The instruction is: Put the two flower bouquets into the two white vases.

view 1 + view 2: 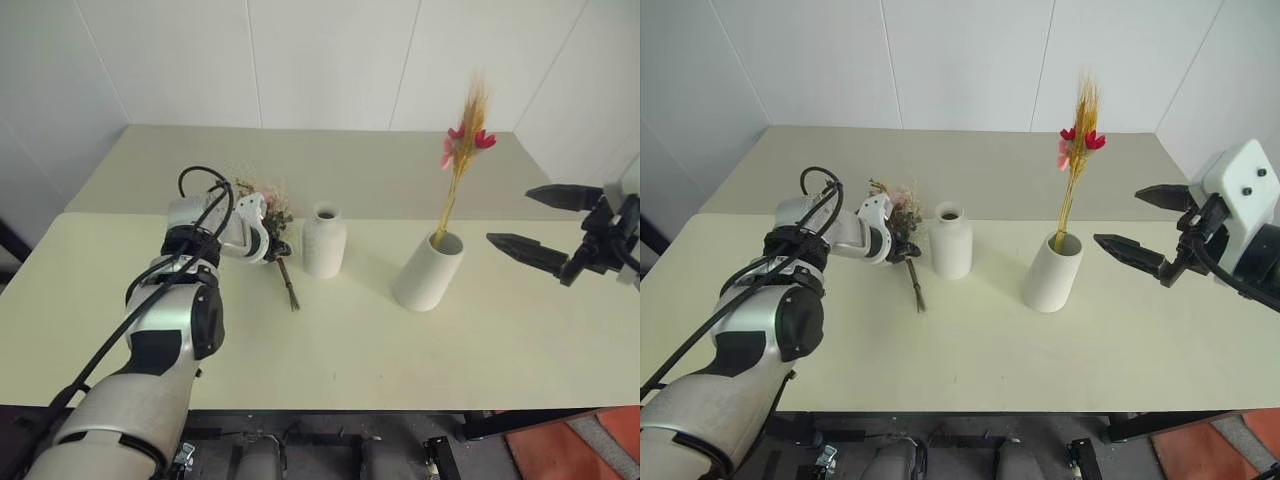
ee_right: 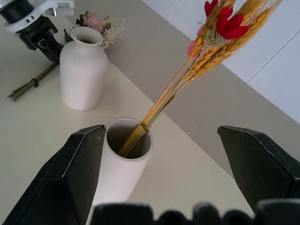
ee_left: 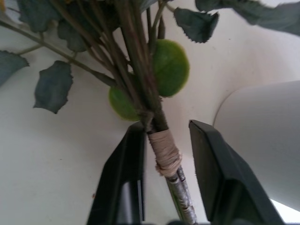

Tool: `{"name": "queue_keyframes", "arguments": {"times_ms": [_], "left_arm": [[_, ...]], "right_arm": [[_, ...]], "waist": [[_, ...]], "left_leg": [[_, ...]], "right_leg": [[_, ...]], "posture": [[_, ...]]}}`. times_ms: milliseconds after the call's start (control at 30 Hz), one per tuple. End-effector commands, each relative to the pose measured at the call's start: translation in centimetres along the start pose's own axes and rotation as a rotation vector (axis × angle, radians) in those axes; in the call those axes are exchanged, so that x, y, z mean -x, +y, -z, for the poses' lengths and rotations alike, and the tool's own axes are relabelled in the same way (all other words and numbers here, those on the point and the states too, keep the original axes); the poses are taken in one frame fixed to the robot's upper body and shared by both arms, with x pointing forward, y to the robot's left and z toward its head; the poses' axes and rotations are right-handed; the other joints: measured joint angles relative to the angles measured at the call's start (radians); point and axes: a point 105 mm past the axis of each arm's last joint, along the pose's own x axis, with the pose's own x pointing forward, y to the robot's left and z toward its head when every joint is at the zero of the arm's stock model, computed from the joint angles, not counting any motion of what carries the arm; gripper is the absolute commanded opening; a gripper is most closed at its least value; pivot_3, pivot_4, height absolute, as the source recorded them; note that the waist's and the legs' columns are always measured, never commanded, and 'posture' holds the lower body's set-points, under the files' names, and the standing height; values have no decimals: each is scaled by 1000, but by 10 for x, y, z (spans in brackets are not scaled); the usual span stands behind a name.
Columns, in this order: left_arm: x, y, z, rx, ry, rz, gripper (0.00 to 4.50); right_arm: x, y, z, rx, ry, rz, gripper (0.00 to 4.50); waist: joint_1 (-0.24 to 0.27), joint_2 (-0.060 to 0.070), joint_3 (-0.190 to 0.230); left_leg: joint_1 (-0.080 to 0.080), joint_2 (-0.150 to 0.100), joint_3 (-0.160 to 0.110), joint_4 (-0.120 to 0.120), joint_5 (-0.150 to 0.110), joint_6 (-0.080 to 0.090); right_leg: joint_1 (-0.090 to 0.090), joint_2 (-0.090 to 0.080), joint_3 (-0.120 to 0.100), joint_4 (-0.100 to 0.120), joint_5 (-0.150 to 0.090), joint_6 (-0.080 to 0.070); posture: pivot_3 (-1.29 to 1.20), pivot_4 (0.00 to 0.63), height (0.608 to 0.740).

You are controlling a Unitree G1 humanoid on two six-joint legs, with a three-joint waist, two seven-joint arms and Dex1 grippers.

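Note:
The bushy bouquet of pink roses and leaves lies on the table just left of the bottle-shaped white vase, its stem end pointing toward me. My left gripper has closed in on the tied stem, with a black finger on each side of it. The thin yellow stalk bundle with red flowers stands in the wide cylinder vase. My right gripper hangs wide open in the air to the right of that vase, holding nothing.
The cream table runs up to a grey-beige strip, with a white tiled wall behind. A black cable loops over my left wrist. A dark frame and reddish floor lie past the near edge.

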Motion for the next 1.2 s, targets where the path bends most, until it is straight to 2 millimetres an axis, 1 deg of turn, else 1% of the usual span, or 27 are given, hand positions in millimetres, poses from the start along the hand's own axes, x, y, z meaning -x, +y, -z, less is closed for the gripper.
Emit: {"name": "queue_keyframes", "arguments": {"times_ms": [33, 67, 167, 233, 300, 367, 400, 433, 467, 533, 567, 600, 667, 733, 767, 833, 900, 1000, 1067, 1200], "left_arm": [[12, 2, -30, -1, -144, -31, 416], [15, 4, -36, 15, -182, -28, 168], [26, 17, -58, 60, -323, -90, 120], [44, 25, -81, 95, -466, -89, 120], [58, 24, -99, 98, -591, -57, 120], [81, 15, -122, 69, -799, 14, 120], [98, 7, -133, 8, -910, 72, 120], [116, -7, -138, -50, -1000, 213, 120], [128, -16, -140, -94, -1049, 311, 120], [160, -38, -131, -150, -1142, 657, 120], [170, -43, -125, -182, -1158, 769, 120], [175, -47, -121, -205, -1165, 839, 120], [178, -63, -109, -283, -1142, 980, 120], [174, -76, -100, -331, -1108, 1063, 120], [171, -83, -97, -345, -1084, 1098, 120], [161, -96, -94, -361, -1065, 1122, 120], [155, -104, -91, -401, -1058, 1132, 120], [147, -112, -86, -441, -1044, 1159, 120], [140, -115, -82, -468, -1032, 1157, 120], [129, -115, -81, -492, -1034, 1120, 120]], "right_arm": [[9, -6, -9, 28, -23, 58, 4500], [10, -6, -8, 30, -22, 60, 4500], [12, -4, -7, 26, -16, 68, 4500], [17, -3, -4, 15, -5, 84, 4500], [22, -3, -3, 4, 0, 94, 4500], [28, -1, -1, -11, 5, 99, 4500], [32, 0, 1, -20, 10, 95, 4500], [37, 2, 3, -29, 16, 87, 4500], [40, 3, 4, -35, 20, 81, 4500], [45, 6, 7, -44, 28, 69, 4500], [46, 6, 9, -44, 34, 68, 4500], [47, 6, 10, -44, 37, 67, 4500], [46, 6, 13, -35, 53, 76, 4500], [45, 7, 15, -33, 54, 80, 4500], [44, 7, 15, -32, 51, 81, 4500], [42, 7, 15, -34, 40, 96, 4500], [41, 7, 15, -34, 37, 104, 4500], [42, 8, 15, -28, 36, 114, 4500], [43, 7, 14, -25, 34, 125, 4500], [44, 5, 13, -23, 31, 137, 4500]], "waist": [[1, 0, 0], [0, 0, 0], [-1, 0, 0], [-1, 0, 0], [-1, 0, 0], [3, 0, 0], [8, 0, 0], [11, 0, 0], [13, 0, 0], [13, 0, 0], [12, 0, 0], [11, 0, 0], [11, 0, 0], [12, 0, 0], [12, 0, 0], [13, 0, 0], [12, 0, 0], [7, 0, 0], [1, 0, 0], [0, 0, 0]], "left_leg": [[0, 0, 0, 0, 0, 0], [0, 0, 0, 0, 0, 0], [0, 0, 0, 0, 0, -1], [0, 0, 0, 0, 0, -1], [0, 0, 0, 0, 1, -1], [0, 0, 0, 0, 1, -2], [-1, 0, 0, 0, 2, -3], [-1, 0, 1, 0, 2, -3], [-1, 1, 1, 0, 2, -4], [-2, 1, 1, 0, 3, -5], [-2, 1, 1, 0, 3, -5], [-2, 1, 2, 0, 3, -6], [-1, 1, 2, 0, 3, -6], [2, 1, 2, 0, 3, -6], [2, 1, 2, 0, 3, -6], [2, 1, 1, 1, 3, -6], [2, 1, 1, 1, 3, -6], [0, 1, 1, 1, 3, -6], [0, 1, 1, 1, 3, -5], [0, 1, 1, 1, 3, -5]], "right_leg": [[0, 0, 0, 0, 0, 0], [0, 0, 0, 0, 0, 0], [0, 0, 0, 0, 1, 0], [0, 0, 0, 0, 2, -2], [0, 0, 0, 0, 2, -2], [0, 0, 0, 0, 3, -2], [0, 0, 0, 0, 3, -2], [0, -1, 0, -1, 3, -2], [0, 0, 0, -1, 3, -3], [0, 0, 0, -2, 4, -3], [0, -1, 0, -3, 4, -3], [0, -1, 0, -3, 4, -3], [1, 0, 0, -2, 4, -3], [3, 0, 0, -2, 3, -2], [3, 0, 0, -2, 0, 3], [4, 0, 0, -1, 0, 4], [4, 0, 0, -2, 0, 4], [3, 0, 0, -2, 0, 4], [2, 1, 1, -1, 1, 1], [2, 1, 1, -1, 1, 2]], "posture": [[0, 150, 740], [0, 150, 740], [0, 150, 740], [0, 150, 740], [0, 150, 740], [0, 150, 740], [0, 150, 740], [0, 150, 740], [0, 150, 740], [0, 150, 740], [0, 150, 740], [0, 150, 740], [0, 150, 740], [0, 150, 740], [0, 150, 740], [0, 150, 740], [0, 150, 740], [0, 150, 740], [0, 150, 740], [0, 150, 740]]}}
